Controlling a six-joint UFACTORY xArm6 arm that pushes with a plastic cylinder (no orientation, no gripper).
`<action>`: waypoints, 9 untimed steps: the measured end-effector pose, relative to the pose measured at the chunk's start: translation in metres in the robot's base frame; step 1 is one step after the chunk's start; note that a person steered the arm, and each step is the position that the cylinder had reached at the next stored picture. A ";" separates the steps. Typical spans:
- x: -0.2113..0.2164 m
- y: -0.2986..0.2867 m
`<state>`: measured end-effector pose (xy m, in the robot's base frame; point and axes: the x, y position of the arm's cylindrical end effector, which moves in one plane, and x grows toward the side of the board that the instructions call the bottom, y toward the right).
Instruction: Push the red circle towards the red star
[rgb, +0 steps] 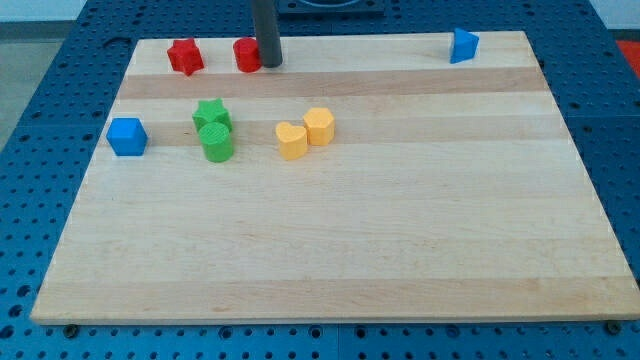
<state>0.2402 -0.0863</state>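
my tip (268, 64) (a bare rod, holding nothing) sits against the right side of the red circle (246, 55), with the red star (184, 56) near on the circle's left along the far edge.

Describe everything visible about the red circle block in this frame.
The red circle is a small, squat round block of matte red, plastic-looking, lying flat on the wooden board near the view's top edge. My tip is against its right side, the dark rod hiding that edge. The red star sits to its left across a narrow gap, not touching.
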 end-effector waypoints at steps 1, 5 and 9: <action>-0.006 0.001; -0.001 -0.041; 0.000 -0.055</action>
